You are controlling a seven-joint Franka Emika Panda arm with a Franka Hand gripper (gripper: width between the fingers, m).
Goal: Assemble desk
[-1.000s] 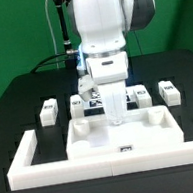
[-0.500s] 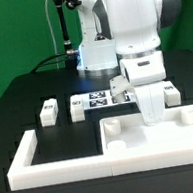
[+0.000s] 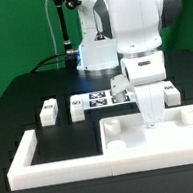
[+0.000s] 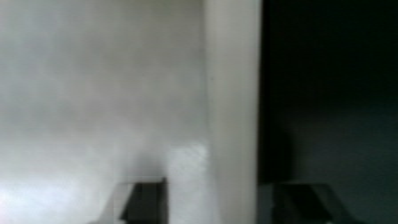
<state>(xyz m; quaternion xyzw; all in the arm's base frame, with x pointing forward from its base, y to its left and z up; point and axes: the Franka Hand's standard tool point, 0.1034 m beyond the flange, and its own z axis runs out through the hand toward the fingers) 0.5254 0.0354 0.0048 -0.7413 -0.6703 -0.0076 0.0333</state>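
Tabletop is lying flat on the table, underside up, inside the border wall. It is sitting against the front run of that wall and toward the exterior view's right. Judging it a rigid moulded plastic slab: light, stiff, smooth and probably slippery between metal pads, not fragile. The best hold is looking like the thin back rim, pinched across its thickness and away from the corner sockets. A push along the table would also be working, with the wall serving as a stop. Hand is standing vertical at that back rim. In the wrist view the dark fingers are straddling a pale edge strip of the tabletop, but the blur is hiding whether they are pressing on it or apart, so I cannot tell. Counting: one tabletop and three sockets showing. Three legs are in sight behind it: a second leg near the first, a third leg partly behind the hand, and the fourth not visible. One marker board, one border wall.
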